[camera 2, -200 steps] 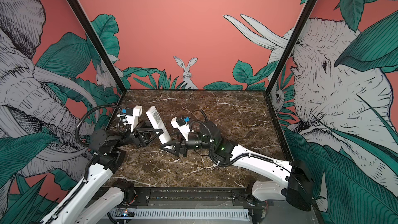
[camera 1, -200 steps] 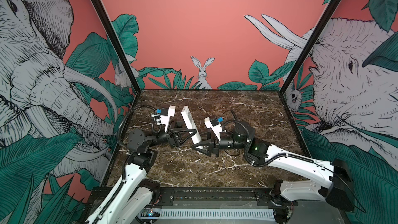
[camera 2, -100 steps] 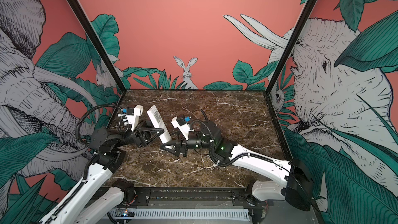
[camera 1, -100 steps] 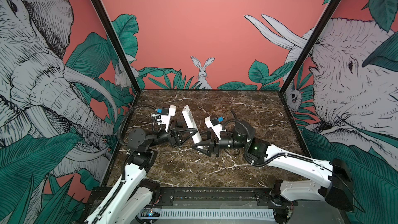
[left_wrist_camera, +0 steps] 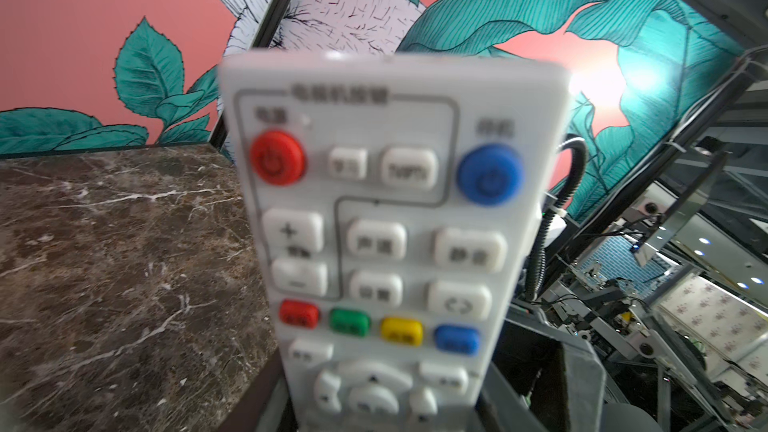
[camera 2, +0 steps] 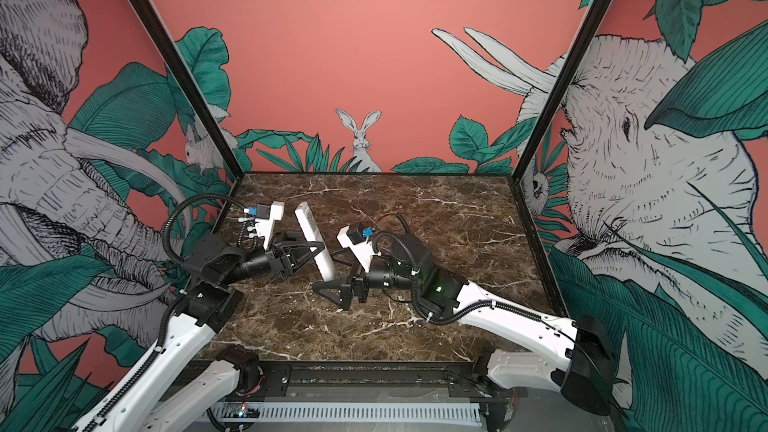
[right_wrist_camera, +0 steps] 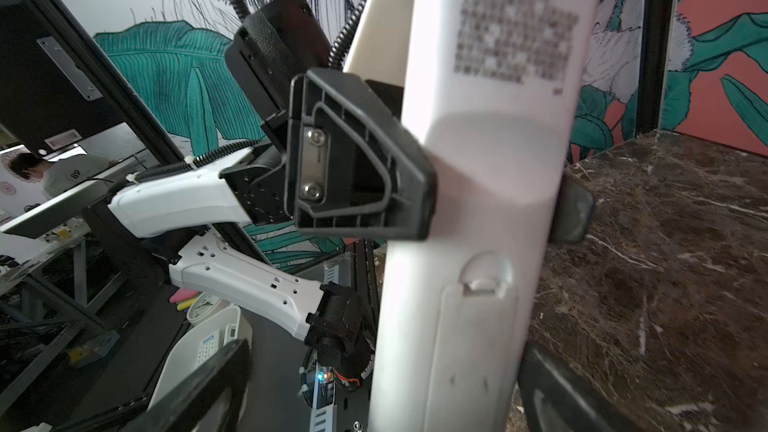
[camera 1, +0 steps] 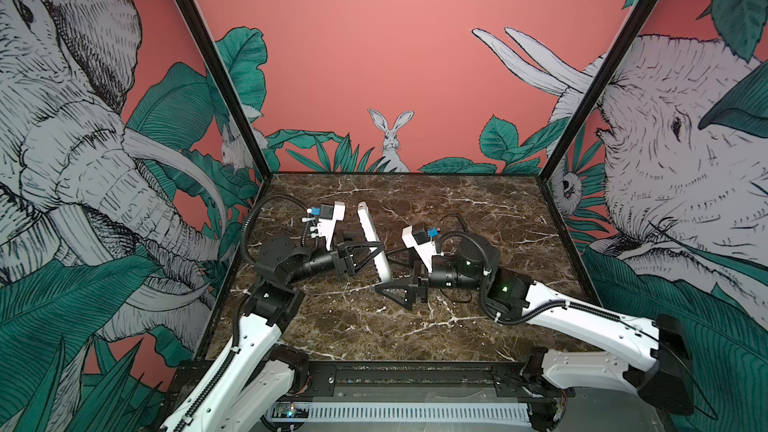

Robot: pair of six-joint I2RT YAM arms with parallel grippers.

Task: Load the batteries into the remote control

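Nearest, the right gripper [camera 1: 390, 274] has its jaws spread wide on either side of the remote control's [camera 1: 372, 243] lower end, gripping nothing. Just above them, on the remote's plain back, the battery cover [right_wrist_camera: 469, 351] sits shut, with its latch [right_wrist_camera: 484, 280] toward the remote's middle. Higher on the remote, the left gripper [right_wrist_camera: 498, 203] has its jaws clamped across the body, holding it steeply tilted over the bench [camera 1: 457, 209], red button [left_wrist_camera: 277, 157] end farthest away. No batteries show anywhere. The batteries are probably in already, so the cover stays on. Back the right gripper away, then lay the remote on the bench with the left gripper.
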